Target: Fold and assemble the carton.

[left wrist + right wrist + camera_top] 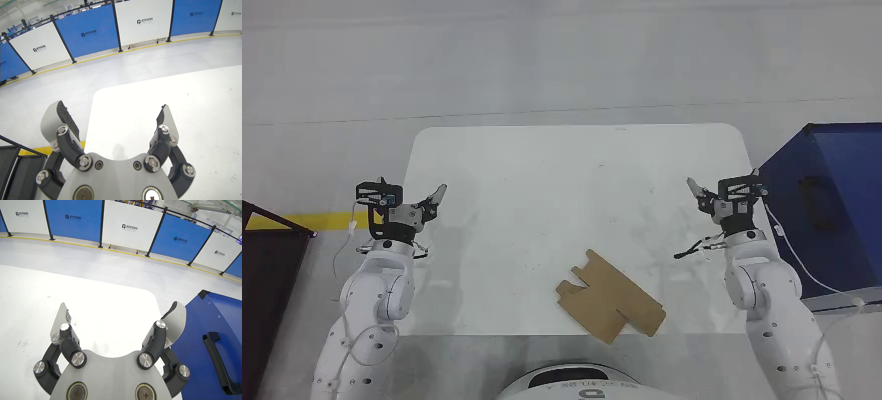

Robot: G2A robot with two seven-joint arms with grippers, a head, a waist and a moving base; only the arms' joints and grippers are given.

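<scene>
The carton (609, 297) lies flat, its fold lines hard to discern.

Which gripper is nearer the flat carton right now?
Right. The right gripper is open by the right edge of the table, a little beyond the carton; the left gripper, also open, sits at the opposite edge, clearly farther away.

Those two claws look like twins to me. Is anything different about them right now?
The left gripper sits over the left edge of the table, beside a black frame; the right gripper sits over the right edge, beside a blue bin. The flat carton lies nearer the right gripper than the left one. Both are open, empty and clear of the carton.
</scene>
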